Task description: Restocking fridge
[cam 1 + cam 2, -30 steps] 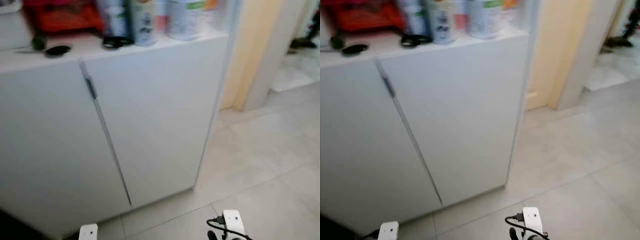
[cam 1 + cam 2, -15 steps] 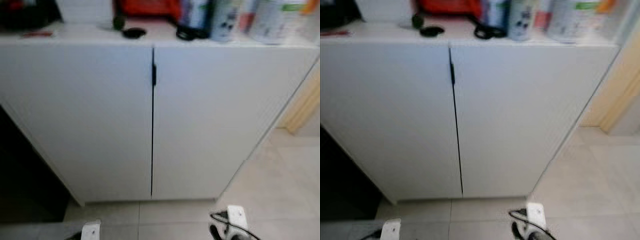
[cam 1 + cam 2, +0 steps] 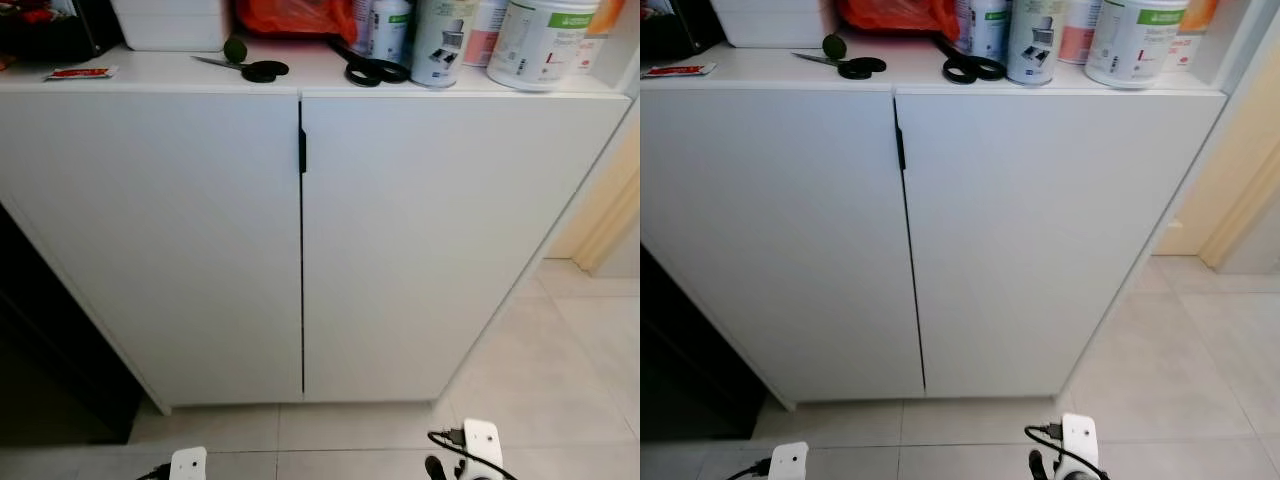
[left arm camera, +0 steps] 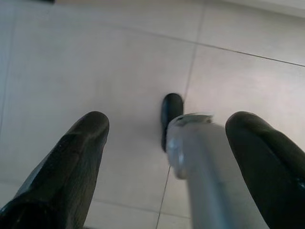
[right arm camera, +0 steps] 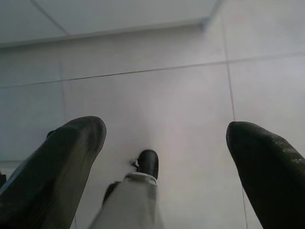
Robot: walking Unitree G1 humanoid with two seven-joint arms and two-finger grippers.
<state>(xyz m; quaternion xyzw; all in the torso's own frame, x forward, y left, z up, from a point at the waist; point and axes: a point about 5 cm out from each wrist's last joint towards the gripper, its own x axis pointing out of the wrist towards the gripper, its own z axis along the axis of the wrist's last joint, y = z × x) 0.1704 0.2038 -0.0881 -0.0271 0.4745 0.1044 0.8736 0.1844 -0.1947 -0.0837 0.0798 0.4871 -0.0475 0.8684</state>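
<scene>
left hand (image 4: 167, 143): fingers apart, over floor | right hand (image 5: 164, 152): fingers apart | white cabinet (image 3: 300, 250) ahead, doors closed

tops of the canisters (image 3: 540, 40) and orange bag (image 3: 295, 15) cut off by the frame edge
</scene>
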